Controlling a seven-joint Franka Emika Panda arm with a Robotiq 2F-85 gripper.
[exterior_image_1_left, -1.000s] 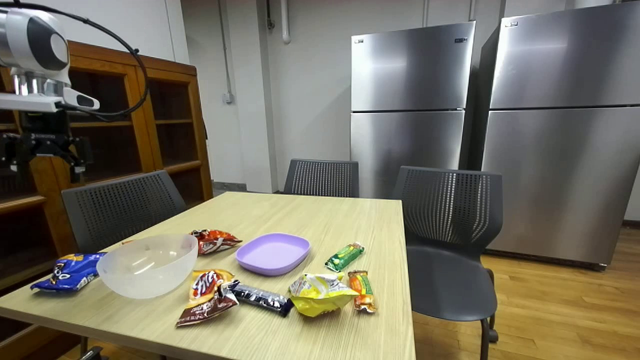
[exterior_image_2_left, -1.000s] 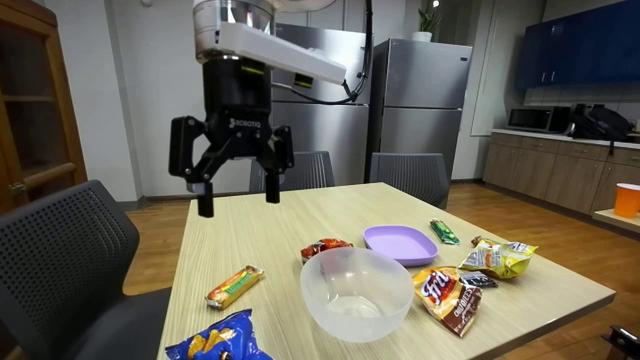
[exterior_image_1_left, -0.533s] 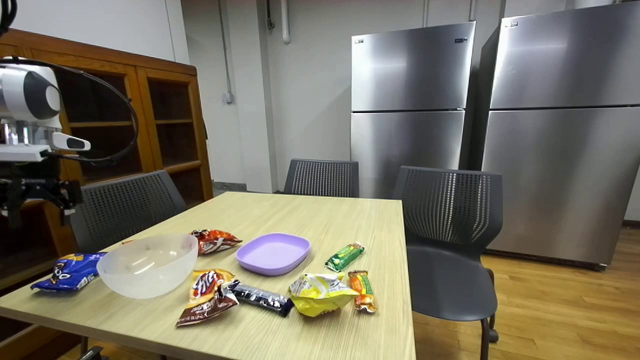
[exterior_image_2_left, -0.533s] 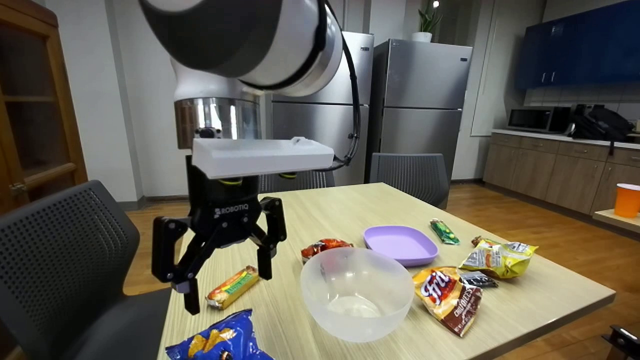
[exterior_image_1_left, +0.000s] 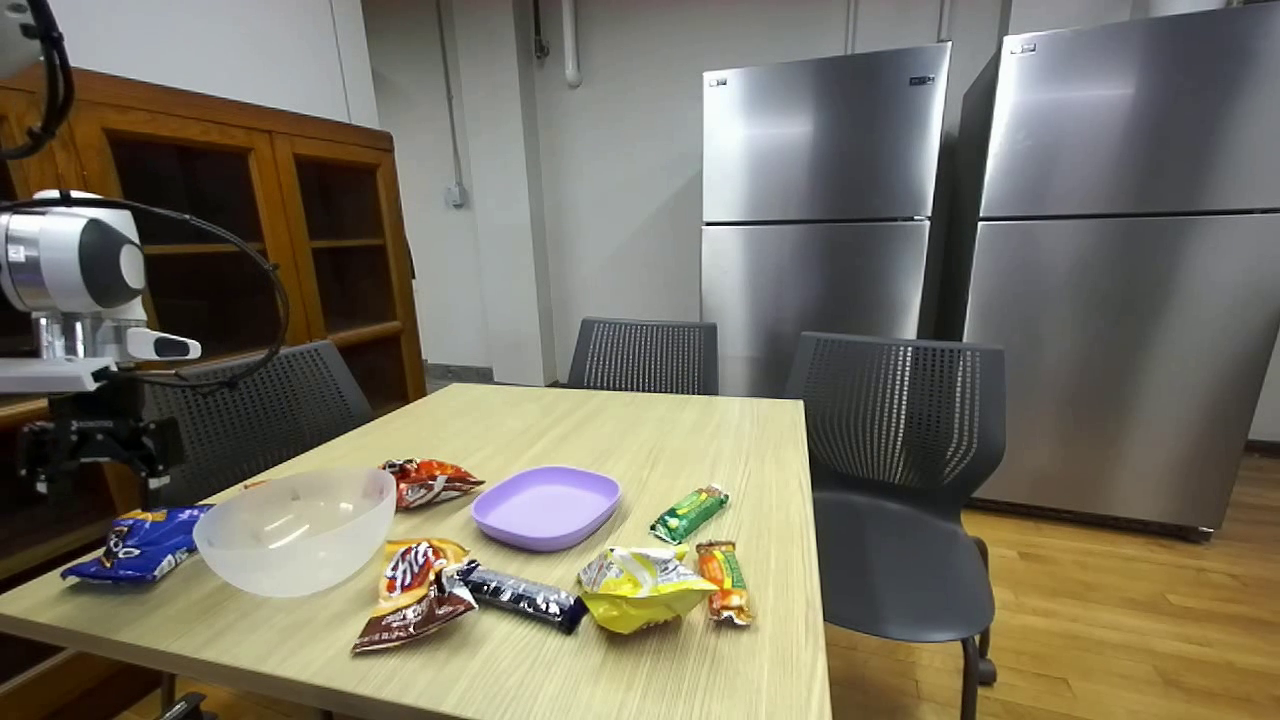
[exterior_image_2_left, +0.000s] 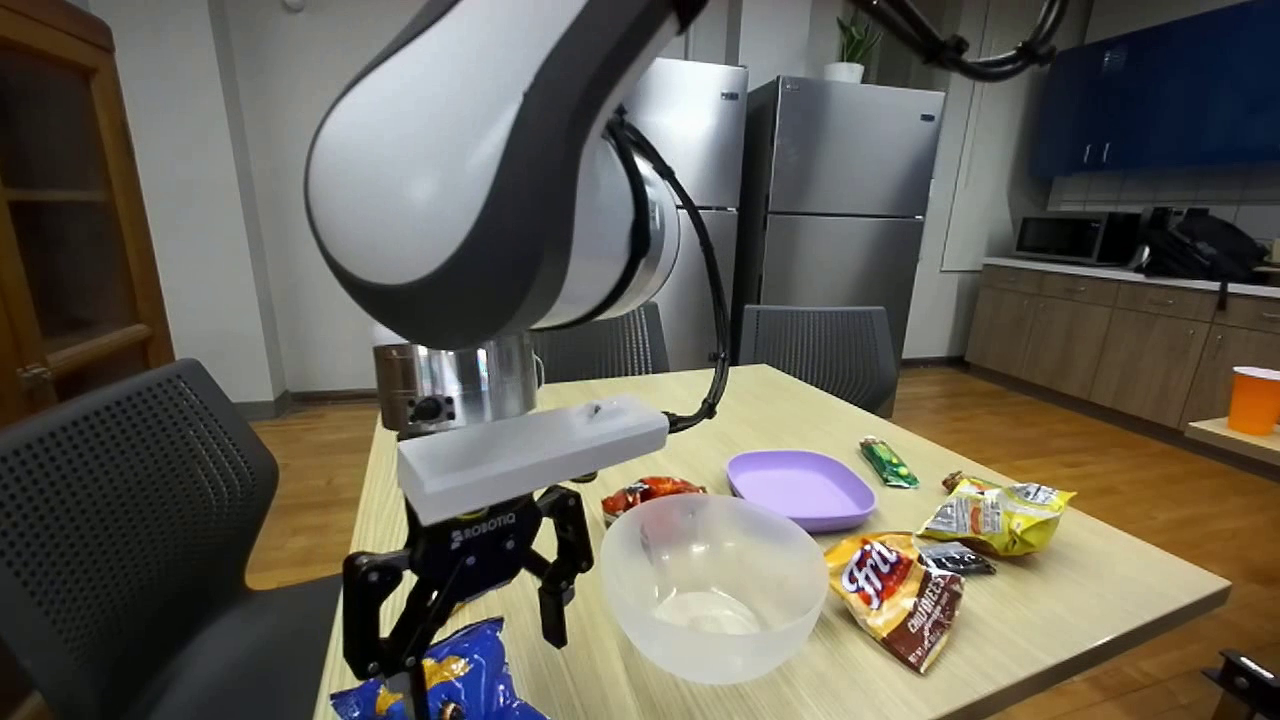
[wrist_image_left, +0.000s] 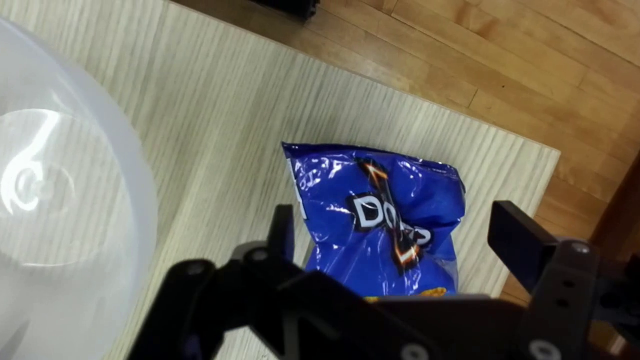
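The gripper hung fingers-down above the blue snack bag, its two fingers spread wide; the wrist view showed one of them on either side of the bag, which lay printed side up on a corner of the pale wooden table. Near the bag stood a frosted, see-through bowl, upright and apart from the nearer finger. Behind the bowl, in an exterior view, a red bag was partly hidden. Just beside the bowl lay an orange and brown chip bag, and next to it, in a row, came a dark wrapped bar, a crumpled yellow bag and a bar in an orange wrapper. A shallow purple plate sat between the red bag and a bar in a green wrapper. Dark grey chairs with perforated backs stood around the table, and a wooden cabinet with glazed doors rose to one side. An orange cup stood on another wooden surface, well apart from the table. Farther back were two tall steel refrigerators, with a potted plant just above one in an exterior view. There too, a microwave and a dark backpack rested on a kitchen counter below dark blue cupboards.
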